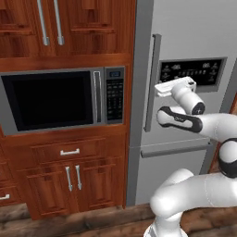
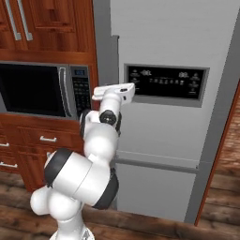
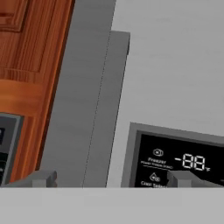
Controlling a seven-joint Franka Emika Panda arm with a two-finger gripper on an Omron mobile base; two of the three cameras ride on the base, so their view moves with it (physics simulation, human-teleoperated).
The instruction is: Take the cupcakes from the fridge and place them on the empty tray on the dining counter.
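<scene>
Gripper: the gripper [image 3: 111,178] stands spread wide, holding nothing; its two finger tips [image 3: 43,178] rise at the bottom of the hand view with the fridge handle's line running up between them.
Gripper place: in the left base view the gripper [image 1: 159,89] is raised level with the dispenser panel, just beside the handle; whether it touches the handle cannot be told.
Handle: the long vertical handle [image 1: 152,83] is grey, upright, near the door's left edge.
Dispenser panel: the black dispenser panel [image 2: 166,82] sits in a grey frame, just right of the gripper, with white symbols and digits.
Fridge: the fridge [image 2: 178,42] is tall, grey stainless steel, its doors shut; a horizontal bar [image 1: 173,149] crosses the lower drawer. It stands directly ahead of the hand.
In the way: the shut door hides the inside of the fridge.
Microwave: the microwave [image 1: 55,99] has a black window and a keypad, set in the cabinets left of the fridge.
Cabinets: reddish-brown wooden cabinets [image 1: 69,173] with metal pulls stand above and below the microwave.
Floor: a dark wooden floor [image 2: 154,227] lies below.
</scene>
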